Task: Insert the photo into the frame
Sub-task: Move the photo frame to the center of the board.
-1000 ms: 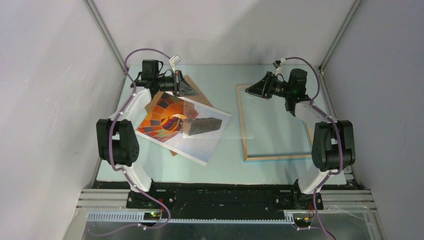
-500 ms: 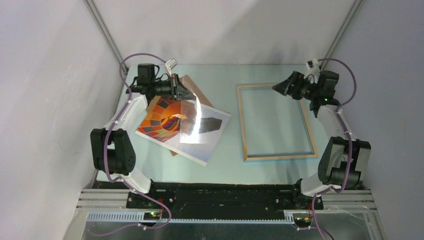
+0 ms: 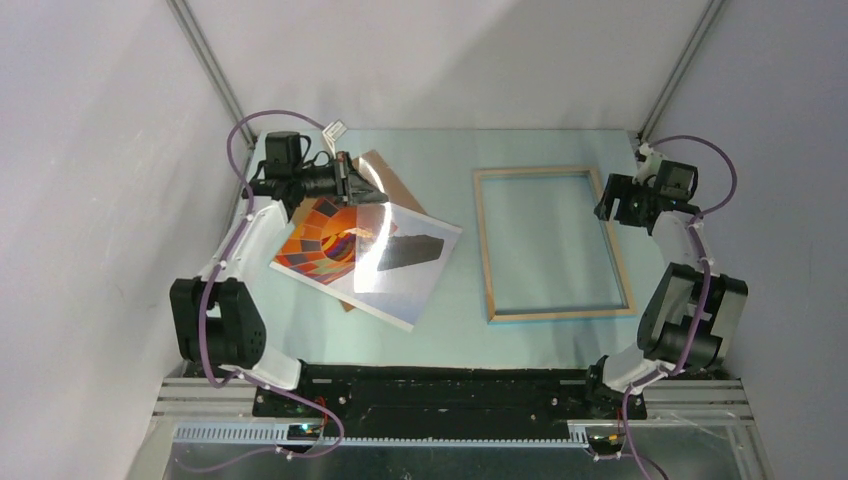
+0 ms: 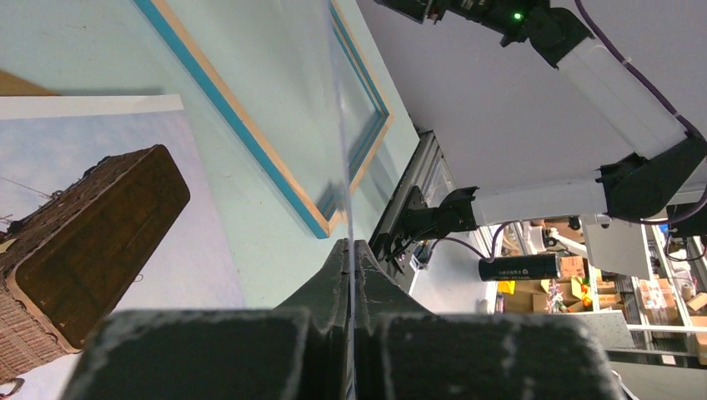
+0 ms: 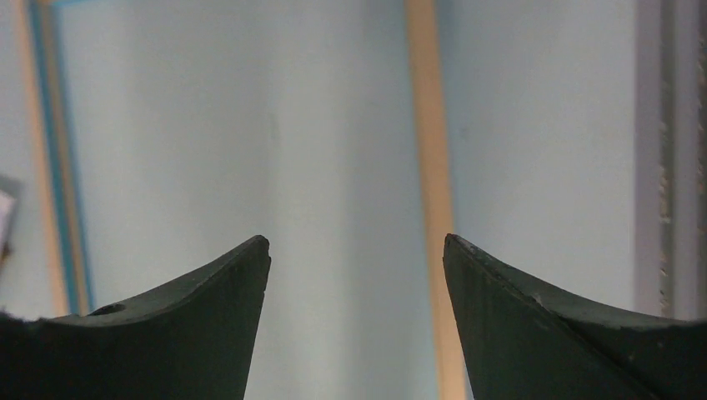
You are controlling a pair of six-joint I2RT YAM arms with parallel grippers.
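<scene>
The photo (image 3: pixel 345 255), a hot-air balloon print, lies flat on the table left of centre, and shows in the left wrist view (image 4: pixel 92 217). The frame (image 3: pixel 484 250) lies flat at the right with its light wood side up. Its blue edge shows in the left wrist view (image 4: pixel 242 125). My left gripper (image 3: pixel 375 190) is shut on the edge of a clear pane (image 3: pixel 390 235) and holds it tilted over the photo. The pane is edge-on in the left wrist view (image 4: pixel 338 125). My right gripper (image 3: pixel 606 207) is open and empty above the frame's right rail (image 5: pixel 429 150).
A plain brown backing board (image 3: pixel 385 175) lies partly under the photo's far edge. Grey enclosure walls stand close on the left, back and right. The table's right edge strip (image 5: pixel 667 150) runs just beyond the frame.
My right arm has drawn back from the frame's far left corner to its right rail. My left arm has shifted a little left, still holding the clear pane.
</scene>
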